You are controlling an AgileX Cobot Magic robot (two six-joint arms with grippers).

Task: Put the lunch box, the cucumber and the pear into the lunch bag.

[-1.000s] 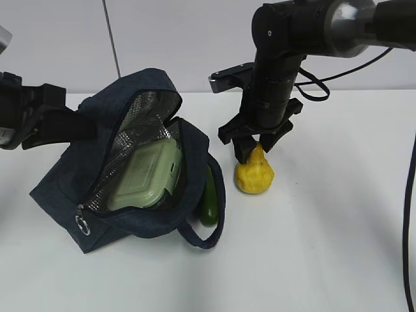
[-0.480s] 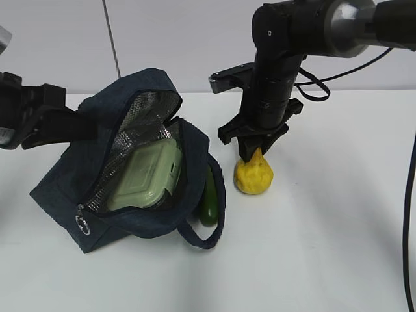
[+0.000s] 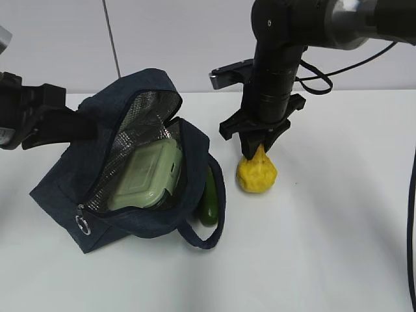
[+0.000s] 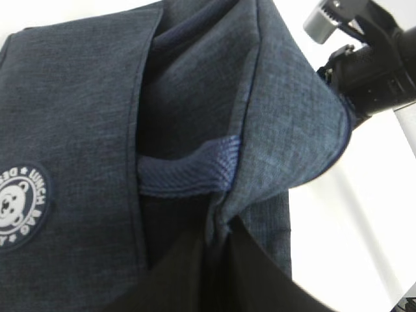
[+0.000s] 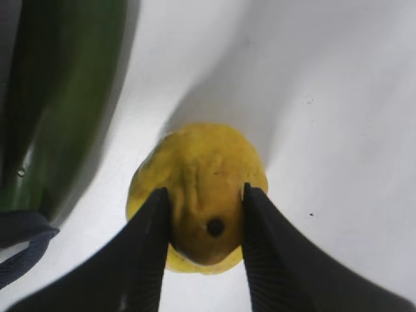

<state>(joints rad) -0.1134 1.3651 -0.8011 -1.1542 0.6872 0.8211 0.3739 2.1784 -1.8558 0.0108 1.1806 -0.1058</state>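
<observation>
The navy lunch bag (image 3: 65, 182) lies open on the white table, silver lining showing. The sage-lidded lunch box (image 3: 146, 175) rests inside it. The dark green cucumber (image 3: 209, 198) lies on the table against the bag's right side, within the loop handle. To its right stands the yellow pear (image 3: 257, 175), neck up. My right gripper (image 3: 259, 148) points straight down, and in the right wrist view its fingers (image 5: 146, 227) press both sides of the pear's (image 5: 201, 162) neck. My left gripper (image 4: 218, 240) is shut, pinching a fold of the bag's fabric (image 4: 78, 117) at its rear edge.
The bag's loop handle (image 3: 205, 237) lies on the table in front of the cucumber, and its ring zipper pull (image 3: 82, 224) hangs at the near left corner. A white wall rises behind the table. Bare tabletop spreads right of the pear.
My right gripper's fingers have drawn together from astride the pear's neck until they touch it. The pear shifted slightly. The left arm and the bag have not moved.
</observation>
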